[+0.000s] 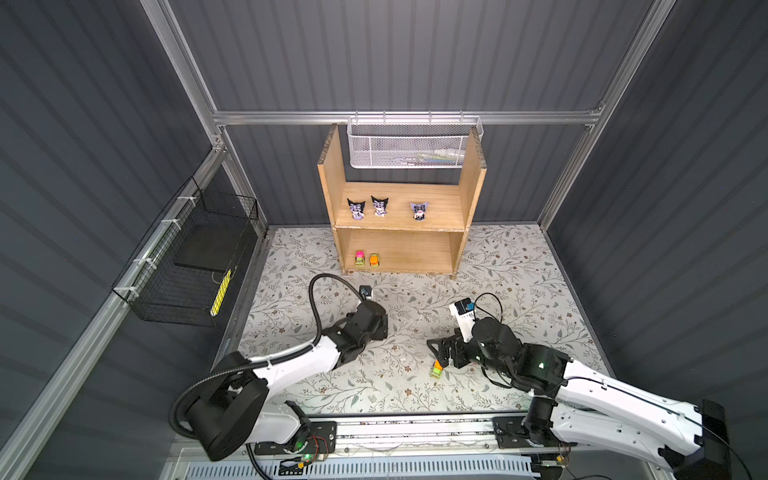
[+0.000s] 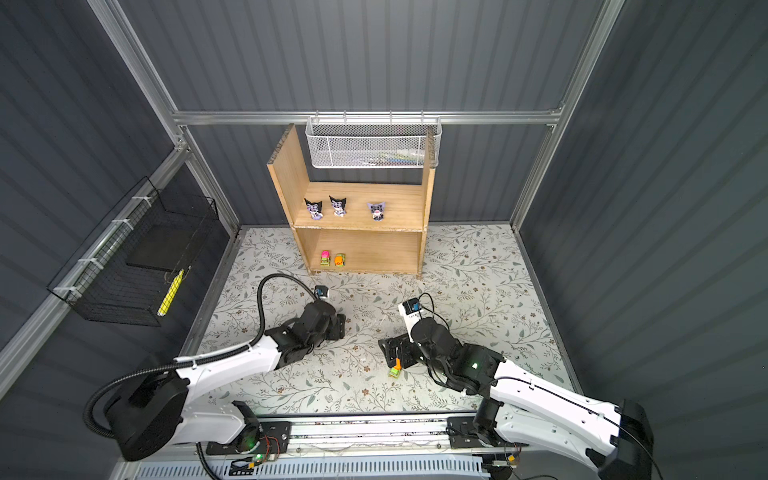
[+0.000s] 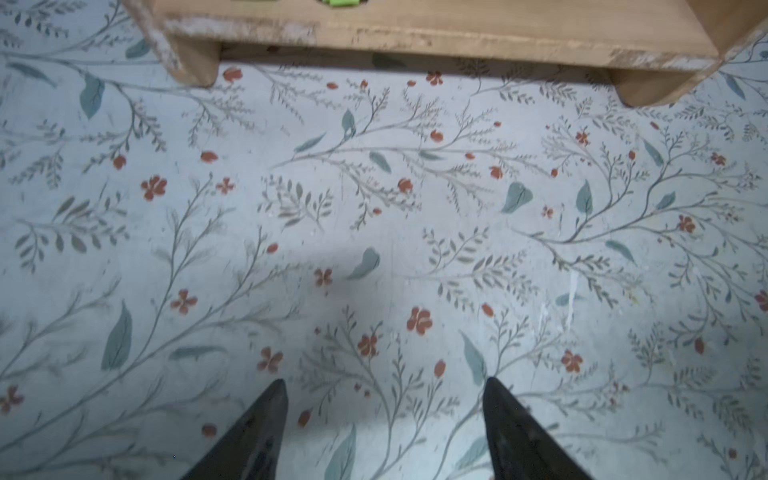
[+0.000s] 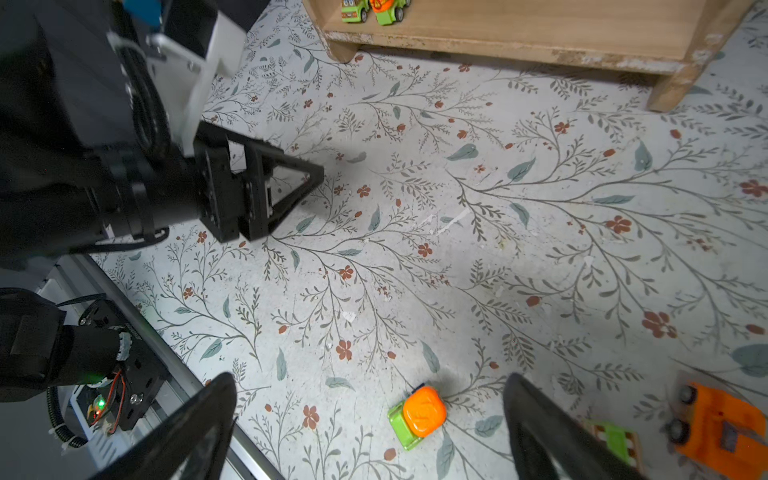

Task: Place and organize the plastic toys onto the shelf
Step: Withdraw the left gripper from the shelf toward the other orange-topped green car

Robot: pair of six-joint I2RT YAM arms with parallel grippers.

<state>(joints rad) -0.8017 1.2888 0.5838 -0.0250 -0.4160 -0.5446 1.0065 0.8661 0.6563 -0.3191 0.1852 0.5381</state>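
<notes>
Light-brown wooden two-tier shelf (image 1: 330,174) holds three purple-and-black figurines (image 1: 356,209) above, two neon toy cars (image 1: 360,258) below, while left claw (image 3: 385,381) and right claw (image 4: 370,378) gape empty, the right near one orange-and-green car (image 4: 417,415) on the floral mat (image 1: 519,270).

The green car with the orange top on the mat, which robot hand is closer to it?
Right. The right gripper hangs open right by the car. The left gripper is farther off across the mat, nearer the shelf.
</notes>
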